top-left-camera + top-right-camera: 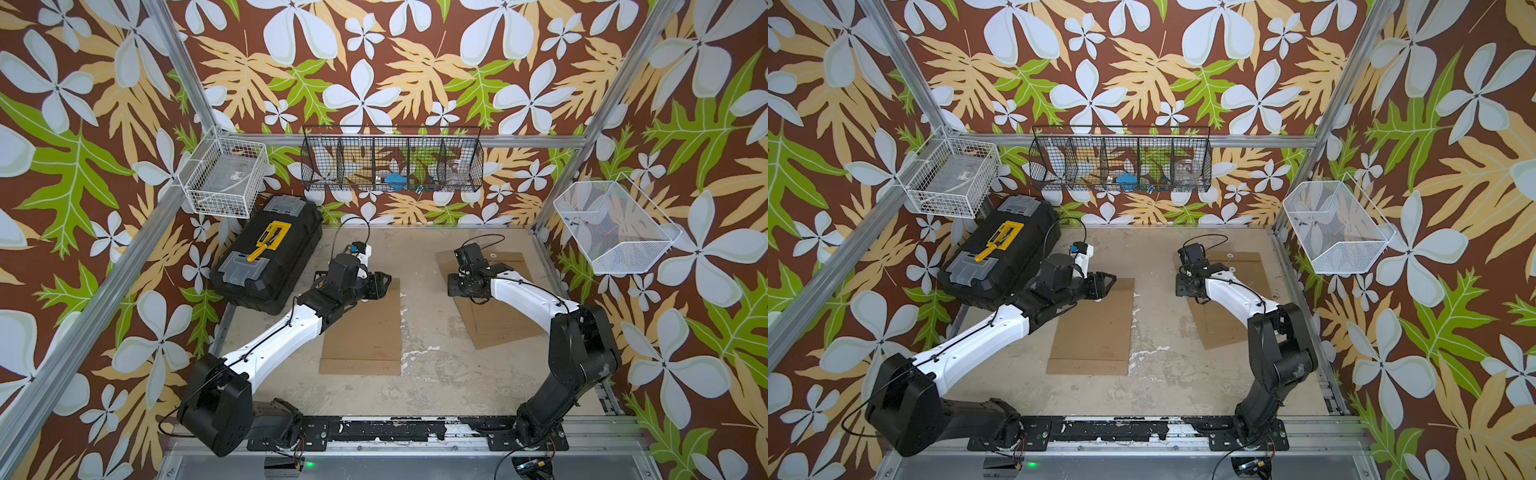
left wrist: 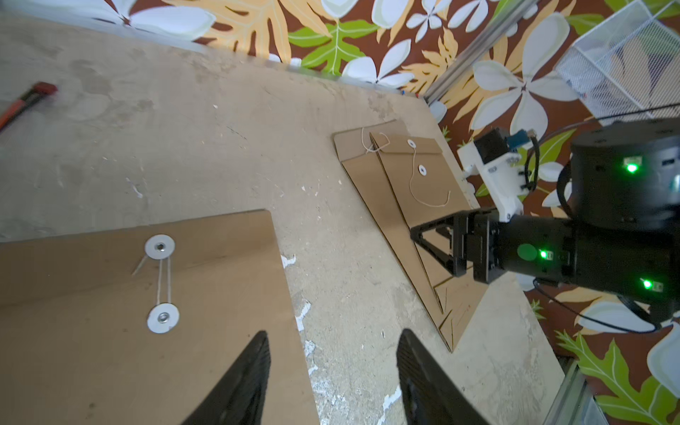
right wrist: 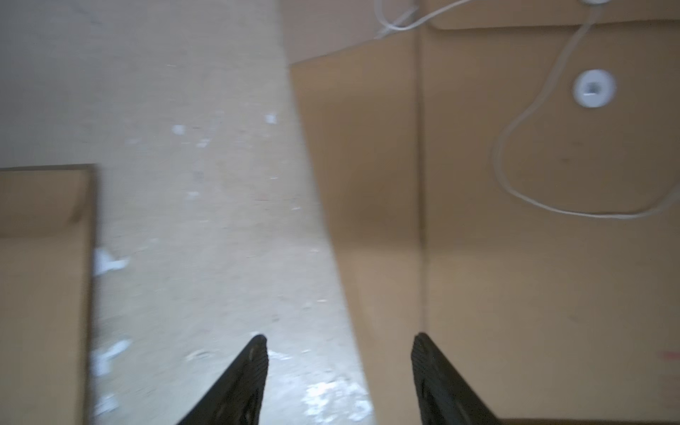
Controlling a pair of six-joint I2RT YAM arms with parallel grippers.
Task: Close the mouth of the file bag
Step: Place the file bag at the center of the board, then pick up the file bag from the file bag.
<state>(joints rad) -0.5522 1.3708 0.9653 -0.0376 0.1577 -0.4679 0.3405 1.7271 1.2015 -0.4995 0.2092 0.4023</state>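
Note:
Three brown file bags lie flat on the table, two of them overlapping on the right. The upper file bag (image 1: 498,307) (image 2: 404,191) on the right has its flap folded down, and its white string (image 2: 430,200) (image 3: 515,191) lies loose past the lower disc (image 2: 422,169) (image 3: 593,88). My right gripper (image 1: 453,286) (image 3: 339,336) is open and empty, straddling the inner edge of the bag under it. The left file bag (image 1: 361,328) (image 2: 110,331) has string running between its two discs (image 2: 159,247). My left gripper (image 1: 384,284) (image 2: 333,335) is open and empty over that bag's top corner.
A black toolbox (image 1: 268,253) with a yellow handle sits at the back left of the table. A white wire basket (image 1: 224,176), a black mesh rack (image 1: 392,160) and a white mesh basket (image 1: 611,226) hang on the walls. A red-handled tool (image 2: 25,101) lies farther off.

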